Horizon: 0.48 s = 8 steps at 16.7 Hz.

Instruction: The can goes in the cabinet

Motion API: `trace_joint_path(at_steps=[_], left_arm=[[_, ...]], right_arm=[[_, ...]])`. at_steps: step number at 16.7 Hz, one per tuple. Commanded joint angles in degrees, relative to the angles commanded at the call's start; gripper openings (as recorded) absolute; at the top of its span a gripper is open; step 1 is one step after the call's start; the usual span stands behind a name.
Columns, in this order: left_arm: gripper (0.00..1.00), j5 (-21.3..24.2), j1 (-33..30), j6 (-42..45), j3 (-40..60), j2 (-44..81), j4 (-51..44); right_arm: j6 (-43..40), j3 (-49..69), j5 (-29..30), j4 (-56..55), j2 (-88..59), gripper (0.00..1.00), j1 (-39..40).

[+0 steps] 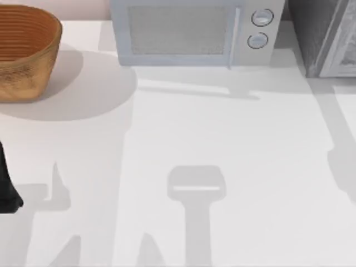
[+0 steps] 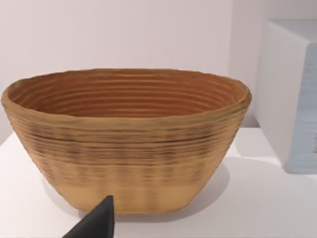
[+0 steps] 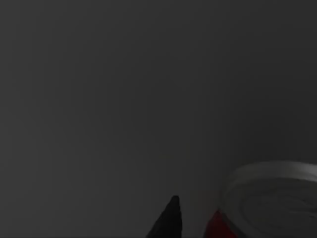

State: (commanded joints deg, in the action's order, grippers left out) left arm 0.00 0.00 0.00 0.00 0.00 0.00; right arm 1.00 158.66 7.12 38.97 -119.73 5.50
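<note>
Right gripper beside silver-topped red can.

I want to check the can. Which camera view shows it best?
The right wrist view: the can shows its silver top and a bit of red side against a dark grey surface. The top view and left wrist view give nothing of it.

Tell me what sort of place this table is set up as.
Likely a mock kitchen counter: a microwave at the back, a woven basket at the left, and a dark grey cabinet at the right.
</note>
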Motion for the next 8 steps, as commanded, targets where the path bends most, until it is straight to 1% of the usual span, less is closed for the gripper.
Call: trace_joint_path(at_steps=[2, 3, 8], left_arm=[[1.00, 0.0, 0.0, 0.0, 0.0, 0.0, 0.0], [1.00, 0.0, 0.0, 0.0, 0.0, 0.0, 0.0], [1.00, 0.0, 0.0, 0.0, 0.0, 0.0, 0.0]], right_arm=[[0.0, 0.0, 0.0, 0.0, 0.0, 0.98, 0.0], [0.0, 0.0, 0.0, 0.0, 0.0, 1.00, 0.0], [0.0, 0.0, 0.0, 0.0, 0.0, 1.00, 0.0]])
